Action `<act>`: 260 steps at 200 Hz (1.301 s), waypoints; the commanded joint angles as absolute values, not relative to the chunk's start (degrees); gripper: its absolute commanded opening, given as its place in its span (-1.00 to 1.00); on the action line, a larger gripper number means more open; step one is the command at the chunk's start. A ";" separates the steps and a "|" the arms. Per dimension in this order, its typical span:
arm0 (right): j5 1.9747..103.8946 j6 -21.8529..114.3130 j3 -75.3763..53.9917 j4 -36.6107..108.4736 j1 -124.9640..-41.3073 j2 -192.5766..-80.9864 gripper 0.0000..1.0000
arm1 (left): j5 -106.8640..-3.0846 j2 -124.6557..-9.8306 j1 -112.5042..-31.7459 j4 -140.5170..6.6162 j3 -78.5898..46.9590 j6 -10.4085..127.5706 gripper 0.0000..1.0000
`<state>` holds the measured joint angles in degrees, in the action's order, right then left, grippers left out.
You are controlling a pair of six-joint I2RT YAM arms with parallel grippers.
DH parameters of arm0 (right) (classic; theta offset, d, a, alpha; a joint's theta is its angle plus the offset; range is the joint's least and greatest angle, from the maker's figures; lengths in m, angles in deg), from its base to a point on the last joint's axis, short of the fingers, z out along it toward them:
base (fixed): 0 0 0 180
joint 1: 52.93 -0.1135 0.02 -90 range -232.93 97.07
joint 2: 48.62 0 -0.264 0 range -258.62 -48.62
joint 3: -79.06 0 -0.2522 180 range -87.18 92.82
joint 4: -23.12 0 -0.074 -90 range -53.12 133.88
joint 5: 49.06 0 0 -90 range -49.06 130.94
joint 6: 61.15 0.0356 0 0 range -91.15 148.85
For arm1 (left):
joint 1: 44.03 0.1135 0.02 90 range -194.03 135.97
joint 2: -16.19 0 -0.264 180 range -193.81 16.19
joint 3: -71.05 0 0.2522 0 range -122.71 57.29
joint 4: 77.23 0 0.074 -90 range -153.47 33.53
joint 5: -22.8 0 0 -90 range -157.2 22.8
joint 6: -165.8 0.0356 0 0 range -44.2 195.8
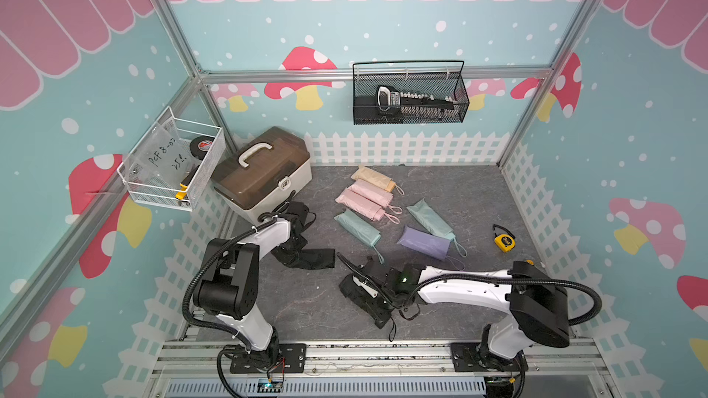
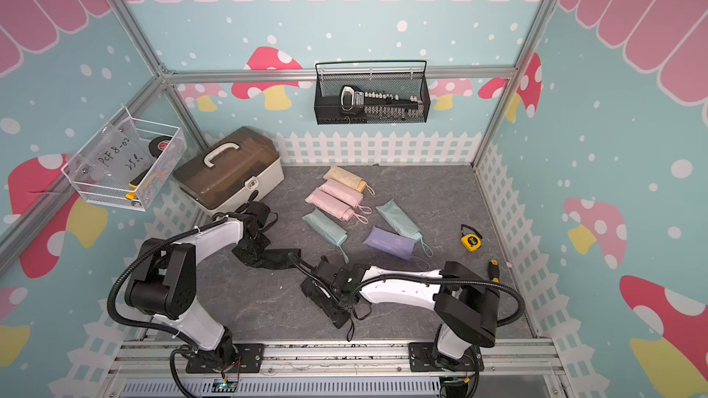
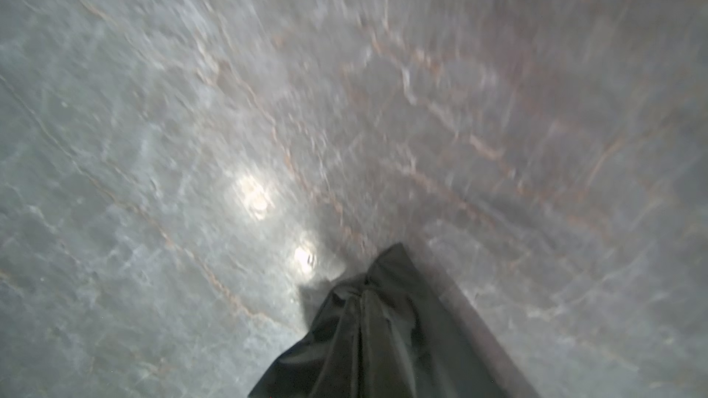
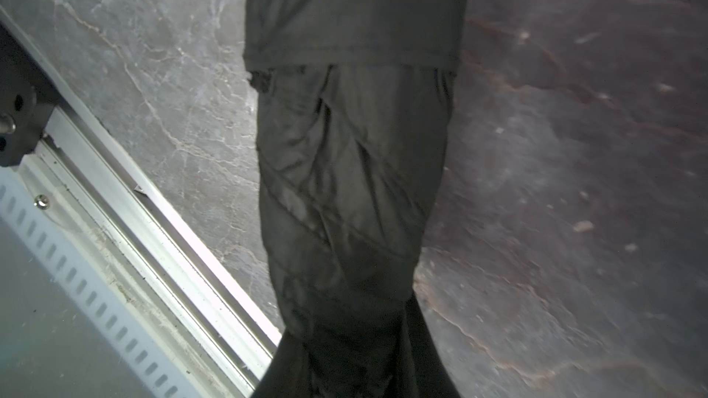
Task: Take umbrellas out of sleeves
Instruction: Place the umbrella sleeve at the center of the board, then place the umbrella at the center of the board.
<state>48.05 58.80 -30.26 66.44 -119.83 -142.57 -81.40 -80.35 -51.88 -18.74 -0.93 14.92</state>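
— What sat in the containers?
— Upper left, the white wire basket (image 1: 153, 195) held a tape roll (image 1: 202, 145) and a scrawled plastic sheet (image 1: 164, 155); the toolbox (image 1: 268, 185) beside it was closed, contents unseen; the black mesh basket (image 1: 421, 114), upper centre, held a dark tool (image 1: 390, 99).
— And the grippers?
— The left gripper (image 1: 298, 240) was clamped on the limp black sleeve (image 1: 312, 258), centre-left; the right gripper (image 1: 362, 281) gripped the black umbrella (image 1: 371, 308), lower centre. How the jaws stood was lost in dark fabric
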 commanded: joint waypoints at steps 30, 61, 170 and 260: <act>48.18 50.35 -18.83 67.70 -120.39 -150.81 -0.65 | -83.88 -75.06 -50.65 -20.75 -3.38 14.97 -1.00; 49.67 47.05 -9.14 71.08 -120.28 -159.02 -0.65 | -80.67 -69.79 -50.08 -21.20 -4.45 17.15 -1.00; 51.26 38.00 23.93 84.73 -113.63 -182.51 -0.63 | -85.19 -41.54 -50.09 -19.36 1.04 22.39 -1.00; 55.43 35.09 56.11 94.05 -107.81 -200.03 -0.52 | -86.77 -37.23 -50.09 -22.80 3.41 26.89 -1.00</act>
<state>53.08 37.12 51.62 91.60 -110.21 -197.47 -85.71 -37.18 -50.16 -22.08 2.79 25.37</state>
